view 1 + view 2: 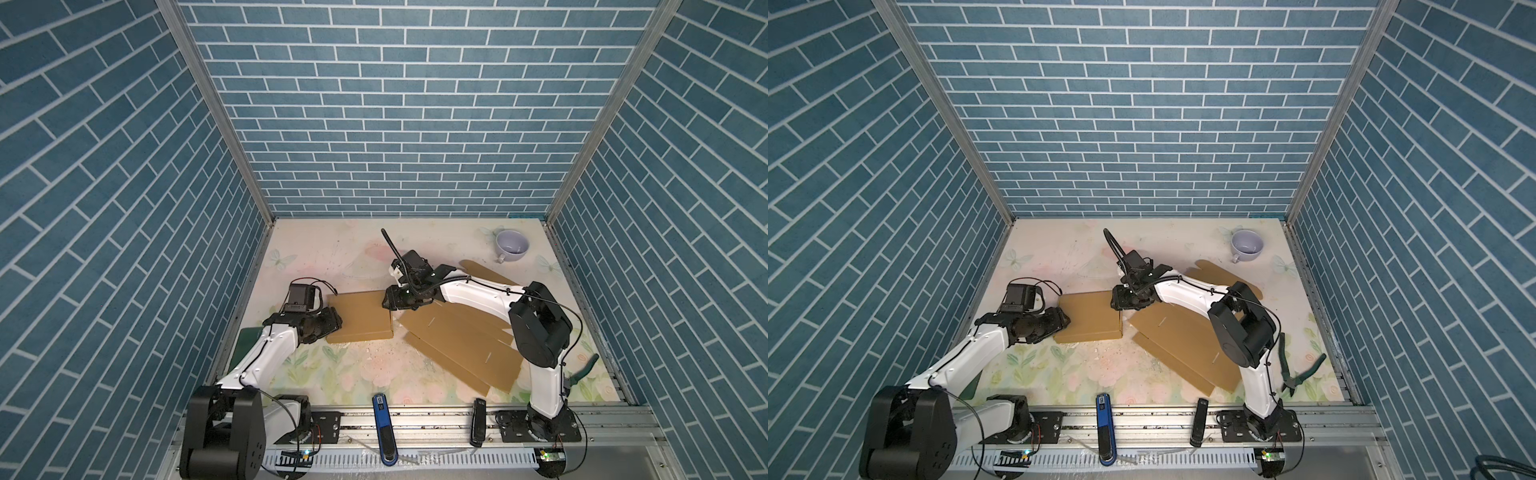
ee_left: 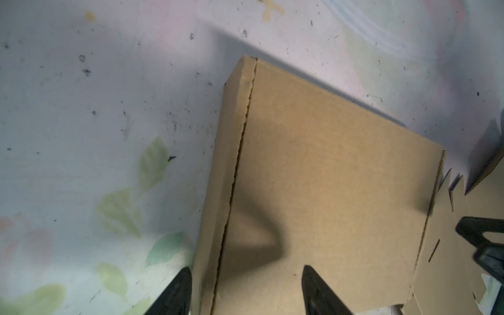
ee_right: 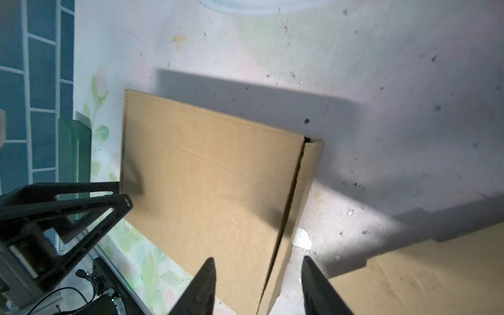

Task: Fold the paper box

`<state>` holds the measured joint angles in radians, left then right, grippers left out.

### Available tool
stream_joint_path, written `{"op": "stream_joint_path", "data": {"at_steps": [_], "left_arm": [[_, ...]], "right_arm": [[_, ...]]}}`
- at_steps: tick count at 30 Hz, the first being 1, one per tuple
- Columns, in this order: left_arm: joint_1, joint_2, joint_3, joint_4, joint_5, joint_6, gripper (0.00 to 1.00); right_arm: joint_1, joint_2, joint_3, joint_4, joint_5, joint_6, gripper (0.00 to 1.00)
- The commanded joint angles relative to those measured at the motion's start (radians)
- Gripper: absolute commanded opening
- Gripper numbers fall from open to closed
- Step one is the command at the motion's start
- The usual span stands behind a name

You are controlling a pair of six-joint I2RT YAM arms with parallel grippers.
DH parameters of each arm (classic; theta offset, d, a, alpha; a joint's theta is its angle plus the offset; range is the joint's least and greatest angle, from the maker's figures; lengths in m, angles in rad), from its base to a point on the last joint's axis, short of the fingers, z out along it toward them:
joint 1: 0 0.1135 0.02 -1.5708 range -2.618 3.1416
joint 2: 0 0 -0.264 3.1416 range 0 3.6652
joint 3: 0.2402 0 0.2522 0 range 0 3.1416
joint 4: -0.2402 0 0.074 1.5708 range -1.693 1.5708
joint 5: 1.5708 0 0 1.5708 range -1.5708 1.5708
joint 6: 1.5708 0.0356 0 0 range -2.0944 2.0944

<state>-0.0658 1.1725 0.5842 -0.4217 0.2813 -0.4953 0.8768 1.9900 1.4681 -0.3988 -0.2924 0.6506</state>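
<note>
Brown corrugated card: the paper box [image 1: 359,318] lies flat and looks closed, on the table [image 1: 332,257] left of centre, between the two arms. I'd expect it to be light and hollow, stiff along the walls but easy to dent on the lid, with a matte face that gives fair friction. It will probably skate on the table if pushed from one side only. The left gripper [image 1: 334,322] is at its left end with jaws apart, straddling the edge by the lid seam [image 2: 237,169] and clamping nothing. The right gripper [image 1: 386,301] is at the far right corner, also spread, one finger over the lid and one over bare table, nothing held. The best hold is probably a wall or corner edge pinched across the card thickness, not the mid-lid; brace the opposite end with the other arm. Flat blanks [image 1: 457,345] lie just right of the box under the right arm, near-touching at the corner, so a sideways slide could snag them. The cup [image 1: 512,245] in the far right corner, the pliers [image 1: 1296,370] at the right edge and a blue tool [image 1: 383,424] on the front rail are well apart, no obstruction.
</note>
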Motion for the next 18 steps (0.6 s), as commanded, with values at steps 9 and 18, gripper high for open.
{"op": "stream_joint_path", "data": {"at_steps": [9,18], "left_arm": [[-0.005,0.091,0.047,0.087,-0.036,0.006,0.65],[0.018,0.241,0.182,0.131,-0.09,-0.002,0.65]], "right_arm": [[-0.014,0.11,0.08,0.063,-0.108,0.044,0.44],[-0.03,0.32,0.373,0.056,-0.196,0.03,0.41]]}}
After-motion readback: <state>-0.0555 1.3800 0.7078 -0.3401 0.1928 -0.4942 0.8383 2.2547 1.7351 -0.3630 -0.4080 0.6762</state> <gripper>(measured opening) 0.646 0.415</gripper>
